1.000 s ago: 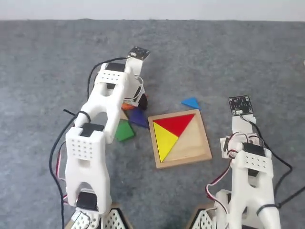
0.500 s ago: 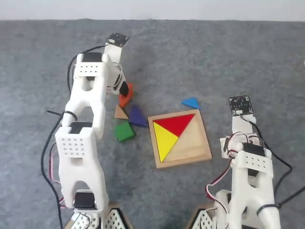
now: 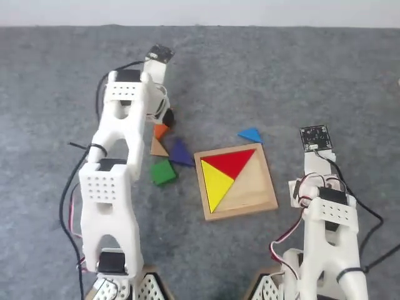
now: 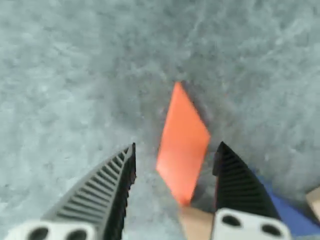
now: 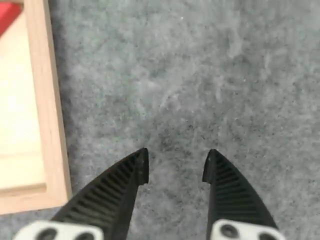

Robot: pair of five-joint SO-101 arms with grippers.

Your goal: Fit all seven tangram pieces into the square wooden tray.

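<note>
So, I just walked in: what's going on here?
Two arms are filling a wooden tray with tangram pieces. The red triangle and yellow triangle are already in. The left gripper, jaws open, hovers over the orange piece on the carpet; the green piece, purple piece, tan piece and blue triangle lie loose. The right gripper rests open beside the tray.

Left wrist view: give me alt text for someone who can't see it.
The left gripper, open, frames an orange parallelogram piece lying flat on grey carpet between its black ribbed fingertips. Corners of a tan piece and a blue-purple piece show close by.
</note>
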